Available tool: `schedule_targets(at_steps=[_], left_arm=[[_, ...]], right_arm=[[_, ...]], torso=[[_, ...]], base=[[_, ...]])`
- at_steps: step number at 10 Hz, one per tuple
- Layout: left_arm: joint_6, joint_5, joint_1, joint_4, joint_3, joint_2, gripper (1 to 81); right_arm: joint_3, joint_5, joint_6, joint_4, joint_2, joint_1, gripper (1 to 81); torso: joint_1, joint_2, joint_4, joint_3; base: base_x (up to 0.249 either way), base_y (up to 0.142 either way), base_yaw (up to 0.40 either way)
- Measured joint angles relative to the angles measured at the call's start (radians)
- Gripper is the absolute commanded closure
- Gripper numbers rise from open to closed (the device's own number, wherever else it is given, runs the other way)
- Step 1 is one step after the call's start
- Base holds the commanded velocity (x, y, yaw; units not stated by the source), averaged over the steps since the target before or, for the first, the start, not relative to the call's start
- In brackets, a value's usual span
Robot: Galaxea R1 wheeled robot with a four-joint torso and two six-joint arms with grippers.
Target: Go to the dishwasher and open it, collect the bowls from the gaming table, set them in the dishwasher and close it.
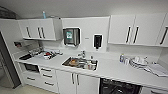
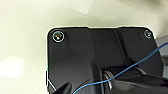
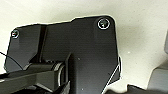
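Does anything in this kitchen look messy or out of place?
Two things stand out. The steel sink set in the white countertop is piled with dishes. Below the counter at the right, the dishwasher shows a dark racked interior, so it seems to be open. Nothing looks spilled or broken.

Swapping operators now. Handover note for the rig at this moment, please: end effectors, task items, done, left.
End effectors: neither wrist view lets me tell whether the left or right one is open or shut, or whether it carries anything.
Dishwasher: under the white counter, right of the sink. Its dark racked interior is exposed, so it looks already open.
Bowls and gaming table: I can't report their position from here. White dishes sit stacked on the counter; they are not the task's bowls.
Done: opening, apparently.
Left: collect bowls, load them, close the dishwasher.
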Motion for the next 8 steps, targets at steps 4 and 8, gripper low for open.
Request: schedule_targets(at_steps=[4,8], left_arm=[[0.000,-0.064,0.021,0.020,0.067,-0.052,1.0],[0.000,-0.070,0.026,0.022,0.070,-0.057,1.0]], right_arm=[[0.175,0.001,0.001,-0.004,-0.081,-0.002,1.0],[0.287,0.001,0.000,-0.006,-0.127,-0.008,1.0]], torso=[[0.000,0.000,0.000,0.000],[0.000,0.000,0.000,0.000]], base=[[0.000,0.000,0.362],[0.000,0.000,0.362]])
